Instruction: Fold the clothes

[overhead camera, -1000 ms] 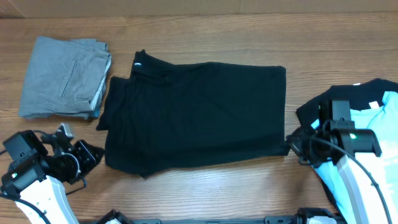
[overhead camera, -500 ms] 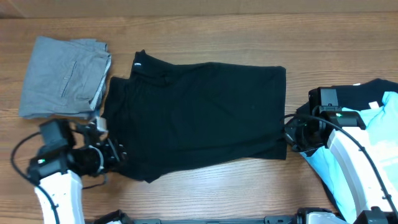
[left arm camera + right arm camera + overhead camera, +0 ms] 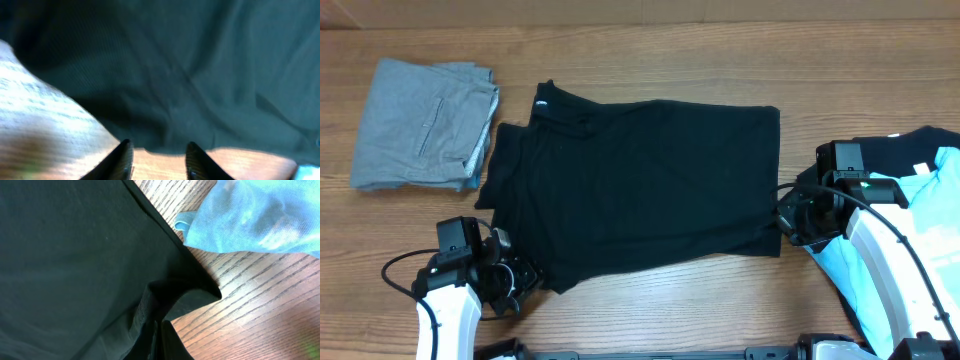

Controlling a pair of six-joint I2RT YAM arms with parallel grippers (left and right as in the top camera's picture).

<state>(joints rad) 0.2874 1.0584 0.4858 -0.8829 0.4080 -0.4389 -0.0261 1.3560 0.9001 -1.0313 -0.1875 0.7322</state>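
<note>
Wood-grain table (image 3: pixel 650 310) viewed from overhead, with garments laid across it. At far left, towards the back, lies the grey garment (image 3: pixel 420 125), folded into a rough rectangle and lying apart from the other clothes. Below it, at the front left, the left gripper (image 3: pixel 518 283) points at the lower-left corner of the black T-shirt (image 3: pixel 640 180). In the left wrist view its two fingertips (image 3: pixel 122 157) stand parted, bare wood shows between them, and the shirt's hem lies just ahead of them with no cloth seen in the gap. The black T-shirt occupies the centre of the table, spread flat with its collar and small white label (image 3: pixel 542 101) at the upper left and its body running to the right; faint creases cross the fabric. At the shirt's lower-right corner the right gripper (image 3: pixel 783 222) is pressed together on the cloth. The right wrist view shows that corner bunched and drawn up into a ridge leading to the closed fingers, with wood beneath. Just beyond that corner lies the light blue T-shirt (image 3: pixel 260 215), crumpled. At far right it rests on another black garment (image 3: pixel 920 140), both partly hidden beneath the right arm.
</note>
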